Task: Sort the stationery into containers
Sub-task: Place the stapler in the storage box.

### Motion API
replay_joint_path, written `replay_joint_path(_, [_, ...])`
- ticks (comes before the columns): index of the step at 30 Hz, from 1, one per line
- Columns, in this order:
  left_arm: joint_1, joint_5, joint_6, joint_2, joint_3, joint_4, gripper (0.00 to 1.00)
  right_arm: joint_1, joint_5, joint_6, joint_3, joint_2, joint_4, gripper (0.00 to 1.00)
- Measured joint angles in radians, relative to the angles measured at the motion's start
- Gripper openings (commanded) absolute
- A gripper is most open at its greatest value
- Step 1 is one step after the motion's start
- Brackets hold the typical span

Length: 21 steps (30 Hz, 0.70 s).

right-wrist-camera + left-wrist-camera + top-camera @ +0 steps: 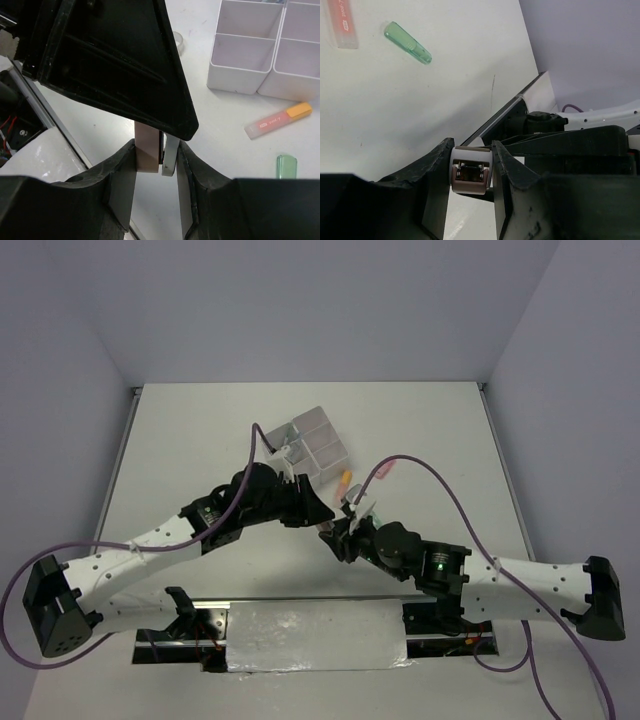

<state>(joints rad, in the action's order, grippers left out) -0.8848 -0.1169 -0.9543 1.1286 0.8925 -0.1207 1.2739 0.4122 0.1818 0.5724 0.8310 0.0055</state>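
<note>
Passing tan block (469, 187) arm to arm, held just short of the organiser (235, 82).
- Right gripper (156, 160): part-closed, releasing the block.
- Left gripper (470, 161): pads against the same block.
- Advice: confirm the left grip seats squarely before the right moves away.
</note>
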Motion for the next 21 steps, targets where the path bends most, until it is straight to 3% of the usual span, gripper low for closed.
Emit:
replay_joint_path(1, [-0.005,0.001,0.014,0.005,0.004,0.002,0.00,0.000,0.002,0.000,0.000,-0.003,-0.006,0.59])
replay_joint_path(3, [-0.013,0.001,0.044,0.021,0.020,0.000,0.00,0.000,0.002,0.006,0.000,-0.009,-0.012,0.77])
replay_joint_path(7, [-0.053,0.053,0.207,0.090,0.121,-0.054,0.00,0.000,0.029,0.014,-0.016,-0.080,-0.017,0.85])
replay_joint_path(8, [-0.062,0.099,0.267,0.108,0.153,-0.068,0.00,0.000,0.038,0.019,-0.026,-0.119,-0.019,0.97])
replay_joint_path(15, [-0.047,0.425,0.681,0.288,0.245,-0.021,0.00,0.000,0.109,0.064,-0.049,-0.481,-0.095,1.00])
replay_joint_path(21, [0.047,0.480,0.980,0.377,0.097,0.182,0.00,0.000,0.141,0.088,0.015,-0.508,-0.229,1.00])
